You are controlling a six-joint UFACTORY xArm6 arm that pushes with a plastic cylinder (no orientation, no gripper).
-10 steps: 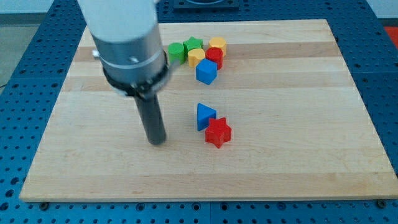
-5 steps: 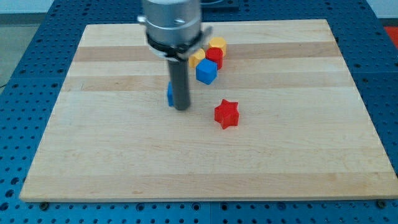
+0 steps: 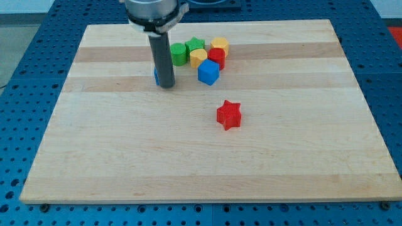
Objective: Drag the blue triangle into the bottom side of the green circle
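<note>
bright, even overhead light; soft faint shadows, sharp focus, no glare.

my tip point(image 3: 166, 86) pushed blue triangle point(image 3: 156, 76) up-left.

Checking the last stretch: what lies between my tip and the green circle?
Only bare board in the camera view between my tip and the green circle.

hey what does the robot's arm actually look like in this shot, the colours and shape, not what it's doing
Only its lower end shows. A wide silver-grey metal cylinder enters from the view's top, ringed by a black collar. Below it hangs a straight, dark grey round rod, much narrower, ending in my tip, a plain blunt end. No cables, markings or gripper are visible.
</note>
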